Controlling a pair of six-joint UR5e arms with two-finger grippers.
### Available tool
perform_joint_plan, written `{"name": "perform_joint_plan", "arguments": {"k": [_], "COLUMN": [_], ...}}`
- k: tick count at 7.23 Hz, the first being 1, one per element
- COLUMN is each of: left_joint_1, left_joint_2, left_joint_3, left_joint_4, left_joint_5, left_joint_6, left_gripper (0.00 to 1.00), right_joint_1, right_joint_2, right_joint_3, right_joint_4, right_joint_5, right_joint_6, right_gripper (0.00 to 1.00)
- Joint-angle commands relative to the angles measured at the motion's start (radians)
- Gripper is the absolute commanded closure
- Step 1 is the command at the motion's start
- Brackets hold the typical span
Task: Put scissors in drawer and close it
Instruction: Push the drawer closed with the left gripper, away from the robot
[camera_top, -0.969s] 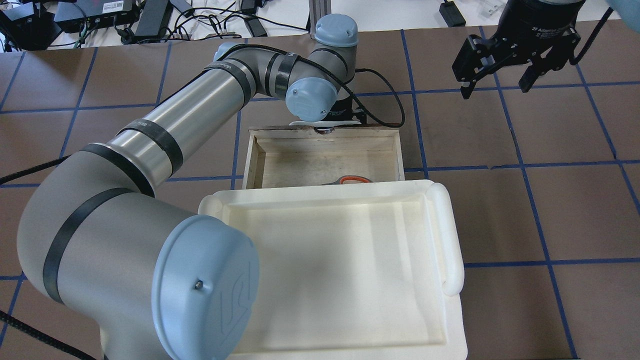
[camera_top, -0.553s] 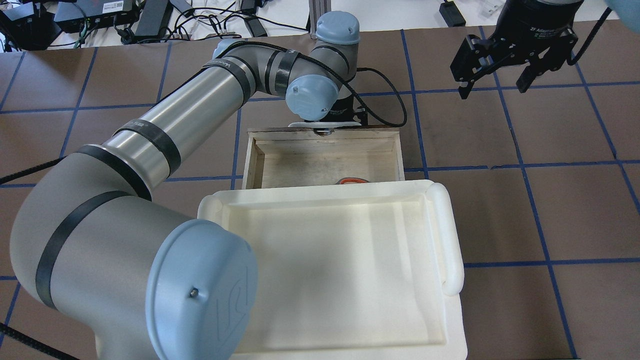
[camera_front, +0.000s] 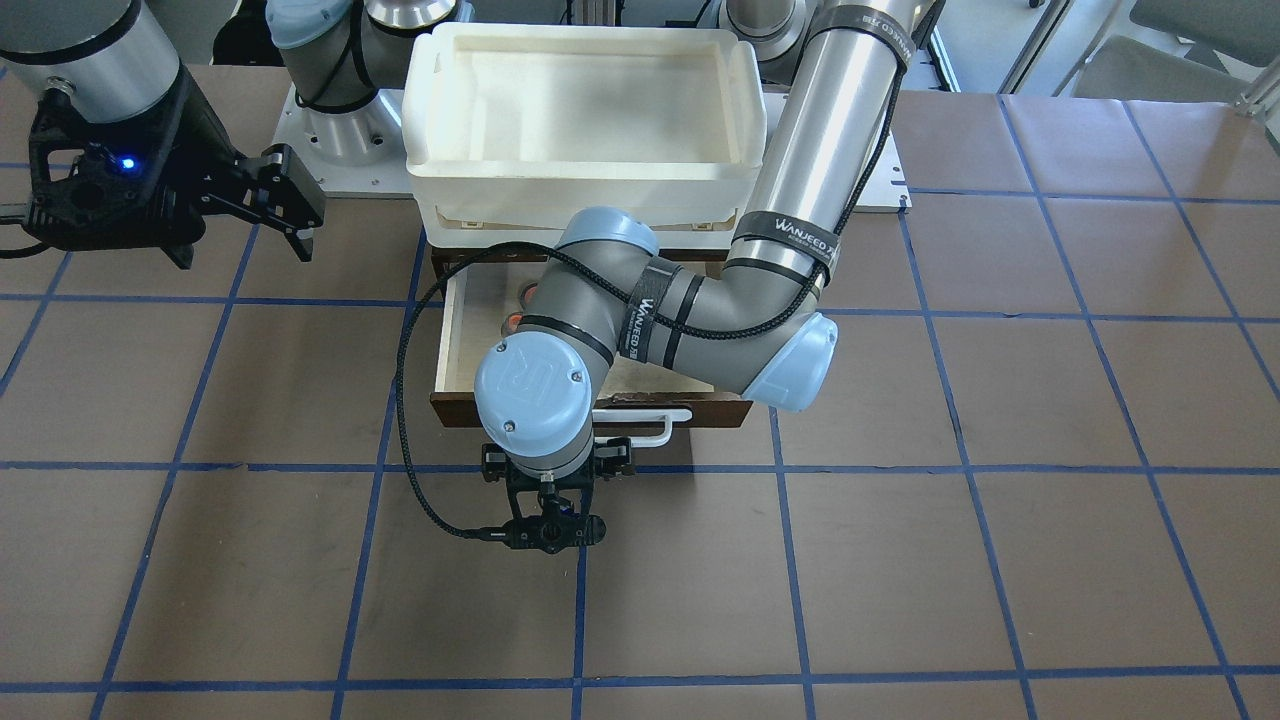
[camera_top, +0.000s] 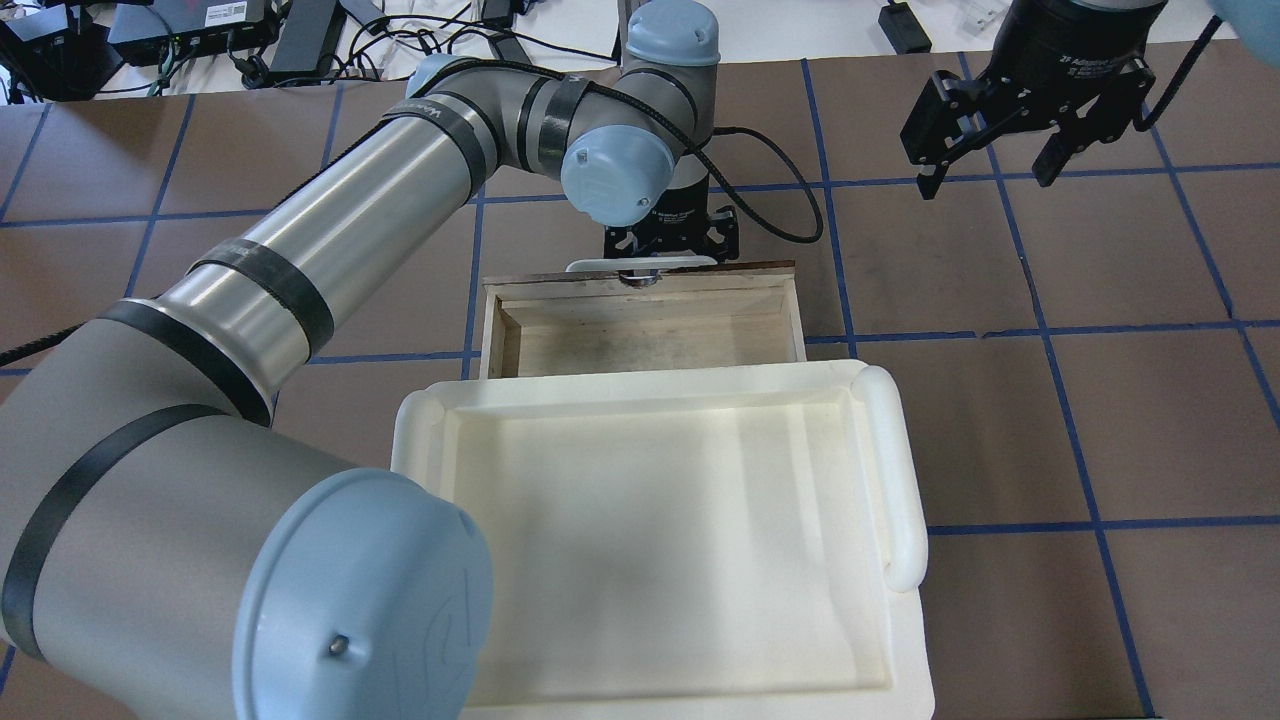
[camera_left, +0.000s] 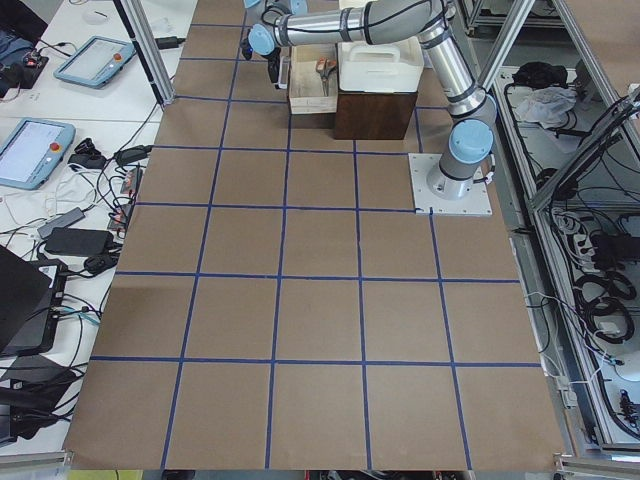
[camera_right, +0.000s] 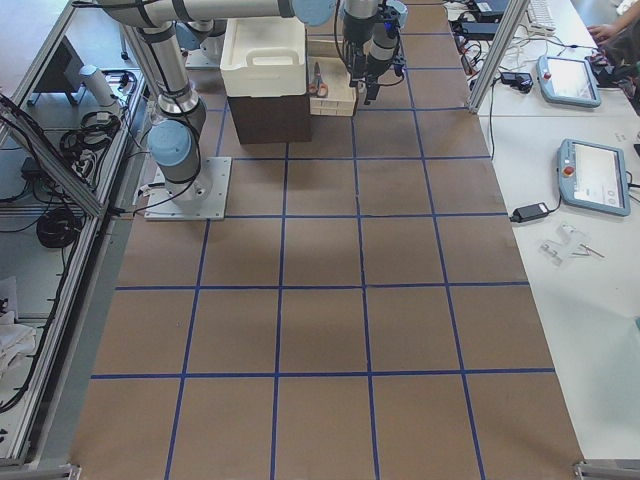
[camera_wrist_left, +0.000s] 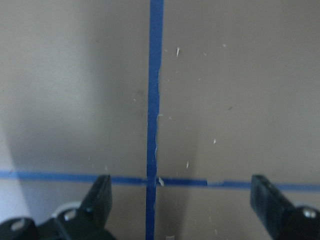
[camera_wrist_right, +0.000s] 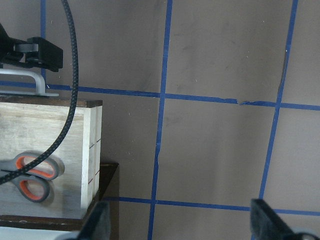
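Observation:
The drawer is partly open under the white tray, its pale inside showing. Its white bar handle faces away from the robot. My left gripper points down just beyond the handle, close against it. In the left wrist view the left gripper is open and empty over bare table. The scissors lie inside the drawer; the overhead view hides them under the tray. An orange bit of the scissors shows in the front view. My right gripper hovers open and empty at the far right.
A white plastic tray sits on top of the dark cabinet that holds the drawer. A black cable loops from the left wrist beside the drawer. Brown table with blue tape lines lies all around.
The drawer has slid in toward the cabinet, with the left gripper following behind its handle. The scissors' orange loop, seen earlier at the tray's edge, is now hidden. The right gripper has barely moved.

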Motion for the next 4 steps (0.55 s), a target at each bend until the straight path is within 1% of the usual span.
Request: {"name": "perform_joint_plan", "arguments": {"k": [1, 2, 4], "left_joint_1": [-0.002, -0.011, -0.035], "left_joint_2": [0.028, 0.050, 0.084], "left_joint_3": [-0.010, -0.018, -0.042], "left_joint_4": [-0.050, -0.106, -0.119], "left_joint_5": [-0.004, -0.019, -0.018], "left_joint_6": [0.002, 0.008, 0.009], "left_gripper": [0.00, 0.00, 0.00], "right_joint_1": [-0.002, -0.002, -0.002], "right_joint_2": [0.002, 0.003, 0.002], "right_joint_3": [0.001, 0.001, 0.013], "right_joint_4": [0.000, -0.001, -0.001], "right_joint_5": [-0.003, 0.003, -0.003], "right_joint_6": [-0.002, 0.000, -0.002], "right_gripper": [0.00, 0.00, 0.00]}}
